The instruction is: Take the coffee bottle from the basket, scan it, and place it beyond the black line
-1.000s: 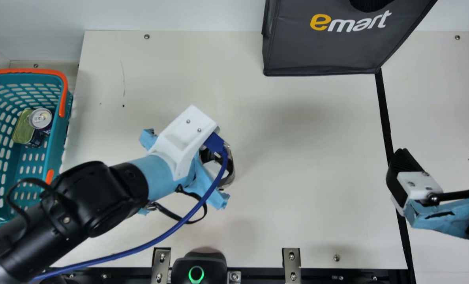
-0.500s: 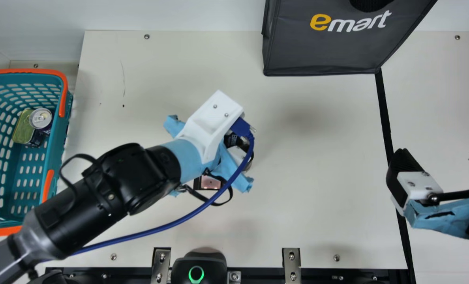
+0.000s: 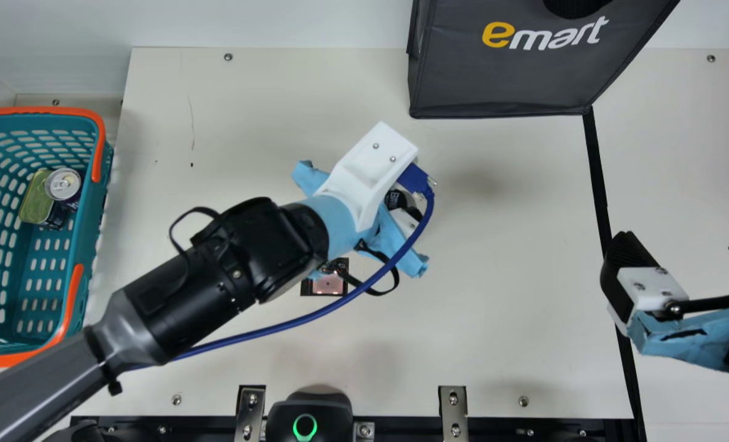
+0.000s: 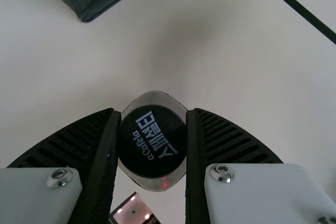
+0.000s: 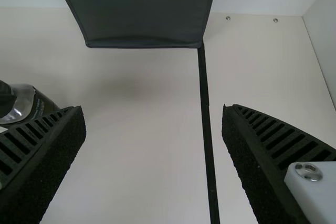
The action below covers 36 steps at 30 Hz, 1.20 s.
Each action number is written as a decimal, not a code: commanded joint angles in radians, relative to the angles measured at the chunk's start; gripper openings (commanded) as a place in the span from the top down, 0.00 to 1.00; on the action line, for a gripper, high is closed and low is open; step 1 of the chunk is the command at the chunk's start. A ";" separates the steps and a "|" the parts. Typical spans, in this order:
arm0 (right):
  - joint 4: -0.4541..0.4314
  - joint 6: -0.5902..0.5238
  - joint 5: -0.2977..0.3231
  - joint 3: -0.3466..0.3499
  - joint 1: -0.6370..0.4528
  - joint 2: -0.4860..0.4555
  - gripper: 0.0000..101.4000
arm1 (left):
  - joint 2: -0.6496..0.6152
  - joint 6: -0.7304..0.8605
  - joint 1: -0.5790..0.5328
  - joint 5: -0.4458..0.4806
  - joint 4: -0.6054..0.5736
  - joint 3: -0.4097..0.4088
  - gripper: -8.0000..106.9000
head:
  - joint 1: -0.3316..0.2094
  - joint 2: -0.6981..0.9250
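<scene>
My left gripper is over the middle of the table in the main view, partly hidden by its wrist and a blue cable. The coffee bottle's black cap shows beside it. In the left wrist view the fingers of my left gripper are shut on the bottle, seen cap-on. My right gripper stands open by the black line; in the right wrist view nothing is between the fingers of the right gripper, and the bottle's dark side appears beyond one finger. A scanner window glows pink below the left wrist.
The teal basket at the left holds a can and a green-lidded tin. A dark grey bag stands at the back, touching the line's far end. A black device with a green ring sits at the front edge.
My left arm has moved right and toward the back with the bottle, away from the basket. The scanner window, earlier covered by the arm, has come into sight. The right arm has stayed still.
</scene>
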 commanded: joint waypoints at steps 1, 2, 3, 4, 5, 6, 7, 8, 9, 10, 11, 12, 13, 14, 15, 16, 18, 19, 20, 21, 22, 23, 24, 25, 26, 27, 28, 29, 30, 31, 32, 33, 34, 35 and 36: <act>0.000 0.000 0.000 0.000 0.000 0.000 0.10 | 0.013 -0.001 -0.002 -0.002 0.003 -0.014 0.84 | -0.017 0.002; 0.000 0.000 0.000 0.000 0.000 0.000 0.10 | 0.019 -0.001 -0.003 -0.002 0.004 -0.019 0.84 | -0.017 0.002; 0.000 0.000 0.000 0.000 0.000 0.000 0.10 | 0.025 -0.002 -0.004 -0.003 0.006 -0.025 0.84 | -0.017 0.002; 0.000 0.000 0.000 0.000 0.000 0.000 0.10 | 0.030 -0.002 -0.005 -0.004 0.007 -0.030 0.84 | -0.017 0.002; 0.000 0.000 0.000 0.000 0.000 0.000 0.10 | 0.035 -0.003 -0.006 -0.005 0.008 -0.035 0.84 | -0.017 0.002; 0.000 0.000 0.000 0.000 0.000 0.000 0.10 | 0.040 -0.005 -0.007 -0.006 0.010 -0.039 0.84 | -0.017 0.002; 0.000 0.000 0.000 0.000 0.000 0.000 0.10 | 0.045 -0.006 -0.008 -0.007 0.011 -0.043 0.84 | -0.017 0.002; 0.000 0.000 0.000 0.000 0.000 0.000 0.10 | 0.049 -0.007 -0.009 -0.009 0.013 -0.047 0.84 | -0.017 0.002; 0.000 0.000 0.000 0.000 0.000 0.000 0.10 | 0.053 -0.009 -0.010 -0.010 0.014 -0.049 0.84 | -0.017 0.002; 0.000 0.000 0.000 0.000 0.000 0.000 0.10 | 0.057 -0.011 -0.011 -0.012 0.016 -0.053 0.84 | -0.017 0.002; 0.000 0.000 0.000 0.000 0.000 0.000 0.10 | 0.061 -0.013 -0.013 -0.014 0.018 -0.056 0.84 | -0.017 0.002; 0.000 0.000 0.000 0.000 0.000 0.000 0.10 | 0.064 -0.015 -0.014 -0.015 0.019 -0.060 0.84 | -0.017 0.002; 0.000 0.000 0.000 0.000 0.000 0.000 0.10 | 0.068 -0.018 -0.015 -0.016 0.021 -0.064 0.84 | -0.017 0.002; 0.000 0.000 0.000 0.000 0.000 0.000 0.10 | 0.072 -0.020 -0.016 -0.018 0.022 -0.067 0.84 | -0.017 0.002; 0.000 0.000 0.000 0.000 0.000 0.000 0.10 | 0.075 -0.022 -0.018 -0.021 0.024 -0.070 0.84 | -0.017 0.002; 0.000 0.000 0.000 0.000 0.000 0.000 0.10 | 0.078 -0.025 -0.019 -0.023 0.025 -0.073 0.84 | -0.017 0.002; 0.000 0.000 0.000 0.000 0.000 0.000 0.10 | 0.084 -0.028 -0.022 -0.027 0.027 -0.078 0.84 | -0.017 0.002; 0.000 0.000 0.000 0.000 0.000 0.000 0.10 | 0.086 -0.029 -0.023 -0.028 0.028 -0.080 0.84 | -0.017 0.002; 0.000 0.000 0.000 0.000 0.000 0.000 0.10 | 0.088 -0.030 -0.024 -0.030 0.029 -0.081 0.84 | -0.017 0.002; 0.000 0.000 0.000 0.000 0.000 0.000 0.10 | 0.089 -0.032 -0.025 -0.031 0.029 -0.083 0.84 | -0.017 0.002; 0.000 0.000 0.000 0.000 0.000 0.000 0.10 | 0.091 -0.033 -0.026 -0.033 0.030 -0.083 0.84 | -0.017 0.002; 0.000 0.000 0.000 0.000 0.000 0.000 0.10 | 0.092 -0.035 -0.028 -0.034 0.031 -0.085 0.84 | -0.017 0.002; 0.000 0.000 0.000 0.000 0.000 0.000 0.10 | 0.092 -0.035 -0.029 -0.035 0.032 -0.085 0.84 | -0.017 0.002; 0.000 0.000 0.000 0.000 0.000 0.000 0.10 | 0.093 -0.036 -0.030 -0.036 0.034 -0.085 0.81 | -0.017 0.002; 0.000 0.000 0.000 0.000 0.000 0.000 0.10 | 0.093 -0.036 -0.031 -0.038 0.035 -0.085 0.78 | -0.017 0.002; 0.000 0.000 0.000 0.000 0.000 0.000 0.10 | 0.094 -0.036 -0.033 -0.040 0.036 -0.084 0.75 | -0.017 0.002; 0.000 0.000 0.000 0.000 0.000 0.000 0.10 | 0.094 -0.034 -0.034 -0.042 0.037 -0.083 0.72 | -0.017 0.002; 0.000 0.000 0.000 0.000 0.000 0.000 0.10 | 0.094 -0.033 -0.036 -0.044 0.039 -0.081 0.70 | -0.017 0.002; 0.000 0.000 0.000 0.000 0.000 0.000 0.10 | 0.093 -0.032 -0.037 -0.047 0.040 -0.079 0.70 | -0.017 0.002; 0.000 0.000 0.000 0.000 0.000 0.000 0.10 | 0.092 -0.031 -0.039 -0.049 0.042 -0.076 0.68 | -0.017 0.002; 0.000 0.000 0.000 0.000 0.000 0.000 0.10 | 0.092 -0.030 -0.040 -0.051 0.043 -0.074 0.65 | -0.017 0.002; 0.000 0.000 0.000 0.000 0.000 0.000 0.10 | 0.091 -0.029 -0.041 -0.053 0.044 -0.071 0.62 | -0.017 0.002; 0.000 0.000 0.000 0.000 0.000 0.000 0.10 | 0.090 -0.027 -0.042 -0.055 0.045 -0.068 0.60 | -0.017 0.002; 0.000 0.000 0.000 0.000 0.000 0.000 0.10 | 0.089 -0.026 -0.043 -0.056 0.046 -0.065 0.60 | -0.017 0.002; 0.000 0.000 0.000 0.000 0.000 0.000 0.10 | 0.088 -0.026 -0.045 -0.057 0.048 -0.062 0.60 | -0.017 0.002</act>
